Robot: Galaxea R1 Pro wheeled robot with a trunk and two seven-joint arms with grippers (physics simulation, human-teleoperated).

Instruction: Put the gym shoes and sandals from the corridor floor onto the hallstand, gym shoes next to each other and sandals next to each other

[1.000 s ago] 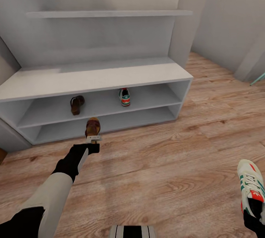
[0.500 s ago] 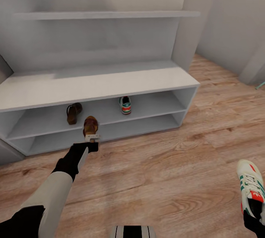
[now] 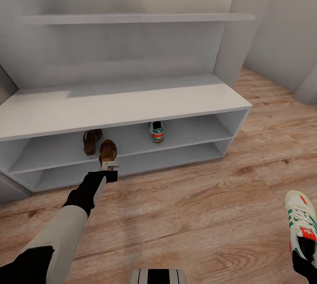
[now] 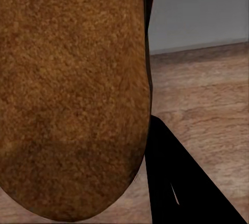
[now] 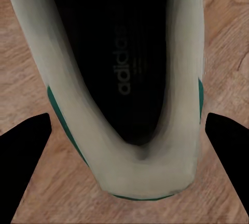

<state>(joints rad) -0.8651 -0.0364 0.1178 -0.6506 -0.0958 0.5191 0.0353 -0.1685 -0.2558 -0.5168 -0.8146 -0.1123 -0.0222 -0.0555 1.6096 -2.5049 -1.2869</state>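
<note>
The hallstand point(image 3: 132, 103) stands ahead with two low open shelves. On its upper low shelf lie one brown sandal point(image 3: 91, 140) and one gym shoe point(image 3: 155, 131), well apart. My left gripper point(image 3: 110, 165) is shut on the second sandal point(image 3: 108, 151), holding it at the shelf's front edge just right of the shelved sandal. Its tan footbed point(image 4: 72, 94) looms close in the left wrist view. My right gripper point(image 3: 306, 249) is shut on the second gym shoe point(image 3: 300, 218), low at the right above the corridor floor point(image 3: 198, 213). Dark fingers point(image 5: 26, 151) flank the shoe's heel point(image 5: 124, 78).
A long wall shelf point(image 3: 132, 18) runs above the bench top. A pale wall panel point(image 3: 231, 33) rises at the rack's right end. Open plank floor stretches to the right of the rack. My base point(image 3: 158, 276) shows at the lower edge.
The camera has moved closer, so the rack looks larger and sits lower in view. The held sandal now sits right beside the shelved sandal. The right arm keeps its shoe in place.
</note>
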